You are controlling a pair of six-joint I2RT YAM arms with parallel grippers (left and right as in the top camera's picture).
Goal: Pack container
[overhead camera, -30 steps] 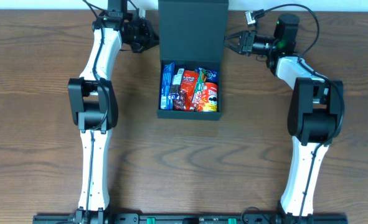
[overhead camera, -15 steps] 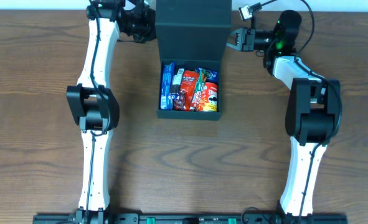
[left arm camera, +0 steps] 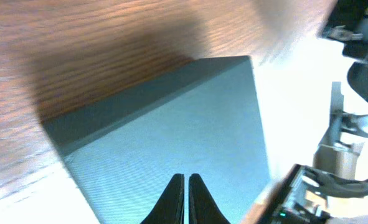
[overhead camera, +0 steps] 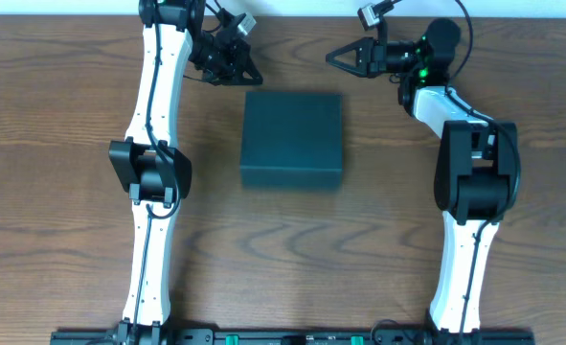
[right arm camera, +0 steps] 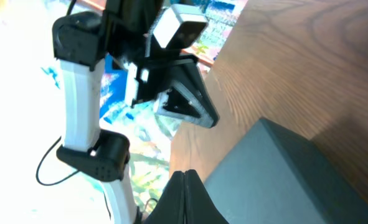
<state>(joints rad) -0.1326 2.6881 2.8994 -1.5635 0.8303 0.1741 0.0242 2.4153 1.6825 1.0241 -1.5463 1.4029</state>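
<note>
Overhead: showing the container (overhead camera: 292,139) sitting at the middle of the worktop (overhead camera: 62,192) with its flap lid now lying flat, after standing open half a second ago over bright snack packets. Reading this as packed and closed, with little of the task likely remaining. Showing the left claw (overhead camera: 251,78) hanging just off the box's far left corner and the right claw (overhead camera: 329,56) off its far right corner. Showing both pinched closed, holding nothing and touching nothing. Showing no other objects lying on the wood. Left wrist: looking past the left claw (left arm camera: 186,186), its fingertips pressed together, down onto the plain ribbed top of the container (left arm camera: 171,130). Showing brown worktop (left arm camera: 78,43) beyond the box edge and blurred dark parts of the right arm (left arm camera: 367,68) at the side. Right wrist: looking past the closed right claw (right arm camera: 185,190) at one corner of the container (right arm camera: 277,174). Showing the left claw (right arm camera: 184,102) and its white left arm (right arm camera: 84,93) facing it across the worktop (right arm camera: 296,62). Judging each arm to be the only thing standing in the other's way above the box.
</note>
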